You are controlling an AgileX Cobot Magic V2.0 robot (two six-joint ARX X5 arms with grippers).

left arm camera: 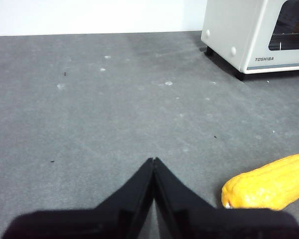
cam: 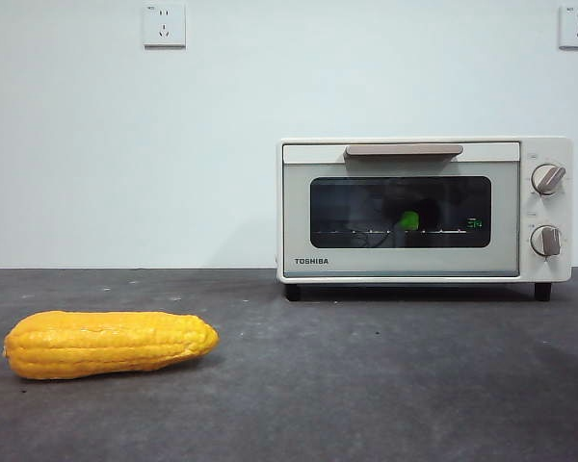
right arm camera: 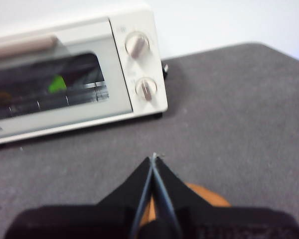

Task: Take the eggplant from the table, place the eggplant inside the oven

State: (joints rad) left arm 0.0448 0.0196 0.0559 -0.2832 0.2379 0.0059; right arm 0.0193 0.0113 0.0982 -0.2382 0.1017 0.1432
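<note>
The eggplant [cam: 408, 220] shows only as a bright green cap behind the dark glass of the closed oven [cam: 424, 209], right of centre in the front view; a yellow corn cob [cam: 109, 344] lies on the grey worktop [cam: 366, 385] at lower left; the left pincer [left arm camera: 154, 160] and the right pincer [right arm camera: 154, 157] both hang closed and empty above the worktop.

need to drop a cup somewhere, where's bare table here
The dark grey matte table is bare in front of the cream-white toaster oven, right of the yellow corn cob. Also bare: behind the corn, left of the oven. Both shut grippers are off-scene.
</note>
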